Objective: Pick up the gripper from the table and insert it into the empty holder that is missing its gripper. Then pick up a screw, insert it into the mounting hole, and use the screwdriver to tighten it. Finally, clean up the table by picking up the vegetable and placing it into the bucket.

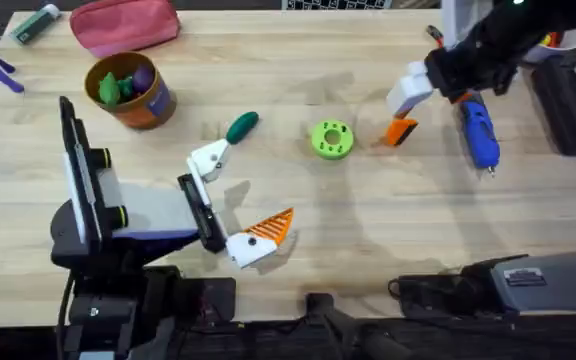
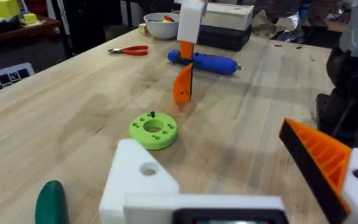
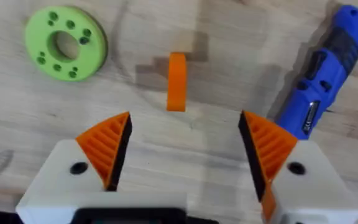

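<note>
**Right gripper hovering open over the loose orange gripper**

The right gripper (image 3: 185,134) is hanging wide open above the surface (image 1: 388,220), its two orange ribbed pads (image 3: 107,146) spread well apart and gripping nothing. The loose orange gripper (image 3: 177,81) is lying on the bare wood just ahead of the gap between those pads, touching neither of them. In the overhead view it is sitting between the green disc with holes (image 1: 331,139) and the blue screwdriver (image 1: 479,132), which is lying flat near the right arm.

The left gripper (image 1: 243,195) is resting low near the middle of the surface, also open and empty. One of its fingers is carrying an orange pad (image 1: 278,225). The other is the bare white holder (image 1: 211,158), and the left wrist view is showing the mounting hole (image 2: 148,168) in its face, with nothing in it.

The dark-green vegetable (image 1: 242,126) is lying on the surface just beside the holder. The bucket (image 1: 128,90) is standing upright towards the far left, already holding a few coloured items. Red-handled pliers (image 2: 129,50) and a white bowl (image 2: 161,25) are sitting at the far side, beyond the screwdriver.
</note>
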Motion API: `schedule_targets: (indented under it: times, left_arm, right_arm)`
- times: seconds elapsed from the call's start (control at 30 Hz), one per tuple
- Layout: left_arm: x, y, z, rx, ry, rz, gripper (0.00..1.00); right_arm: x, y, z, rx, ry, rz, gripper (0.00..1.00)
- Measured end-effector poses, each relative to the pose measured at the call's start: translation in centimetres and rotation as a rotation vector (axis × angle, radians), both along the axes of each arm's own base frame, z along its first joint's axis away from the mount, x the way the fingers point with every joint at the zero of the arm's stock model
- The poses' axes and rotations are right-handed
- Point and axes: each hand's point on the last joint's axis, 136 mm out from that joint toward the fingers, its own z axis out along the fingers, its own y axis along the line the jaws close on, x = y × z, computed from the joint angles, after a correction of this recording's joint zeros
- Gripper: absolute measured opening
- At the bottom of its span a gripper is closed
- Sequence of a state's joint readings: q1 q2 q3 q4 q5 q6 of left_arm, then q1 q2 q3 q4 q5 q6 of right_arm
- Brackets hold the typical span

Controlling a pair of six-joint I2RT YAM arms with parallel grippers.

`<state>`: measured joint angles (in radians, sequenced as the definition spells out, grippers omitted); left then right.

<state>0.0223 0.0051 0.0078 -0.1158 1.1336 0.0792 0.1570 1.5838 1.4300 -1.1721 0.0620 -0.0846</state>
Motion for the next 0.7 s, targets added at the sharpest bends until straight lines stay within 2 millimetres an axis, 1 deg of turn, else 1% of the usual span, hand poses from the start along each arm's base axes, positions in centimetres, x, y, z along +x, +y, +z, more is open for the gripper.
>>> schedule_targets:
  times: [0.1,0.23,0.37,0.5,0.7]
  left_arm:
    - [0.0,0.0,0.0,0.0,0.0,0.0,0.986]
    - [0.0,0.0,0.0,0.0,0.0,0.0,0.985]
    - [0.0,0.0,0.0,0.0,0.0,0.0,0.987]
    - [0.0,0.0,0.0,0.0,0.0,0.0,0.985]
    - [0.0,0.0,0.0,0.0,0.0,0.0,0.986]
  right_arm:
    - [0.1,-0.1,-1.5,-0.016,0.053,0.002,0.985]
    - [0.4,-0.2,-2.9,-0.028,0.093,0.001,0.983]
    - [0.6,-0.1,-3.7,-0.028,0.113,0.005,0.975]
    - [1.5,0.2,-3.9,-0.017,0.079,0.006,0.959]
    - [0.5,0.1,-5.5,-0.019,0.113,0.006,0.92]
